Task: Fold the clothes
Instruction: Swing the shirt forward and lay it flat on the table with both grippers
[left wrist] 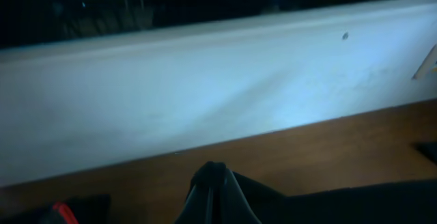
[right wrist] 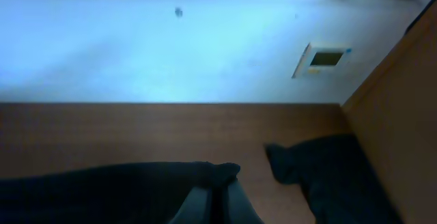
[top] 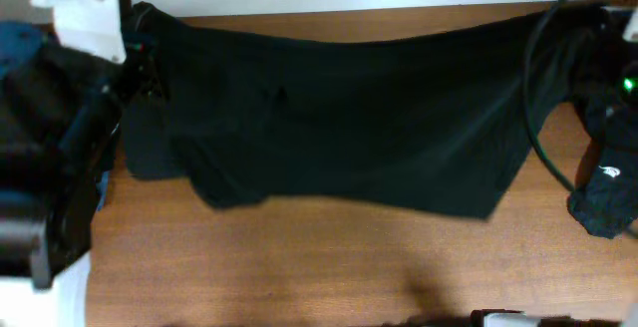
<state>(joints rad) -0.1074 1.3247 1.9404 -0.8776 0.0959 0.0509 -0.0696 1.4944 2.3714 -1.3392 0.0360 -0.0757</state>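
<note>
One of the clothes, a wide black garment [top: 339,118], is stretched above the back half of the wooden table [top: 299,267]. My left gripper [left wrist: 215,177] is shut on its far-left corner; a bunch of black cloth [left wrist: 213,171] shows at the fingertips. My right gripper [right wrist: 222,183] is shut on the far-right corner, with cloth [right wrist: 136,183] trailing off to the left. In the overhead view the two arms stand at the back left [top: 138,38] and back right [top: 603,28], and the cloth hangs taut between them, its lower edge in the air above the table.
Another black garment [top: 606,182] with a small white logo lies crumpled at the right edge, seen too as a dark heap [right wrist: 328,176]. A black cable [top: 533,118] loops over the cloth's right end. A white wall [left wrist: 205,87] runs behind the table.
</note>
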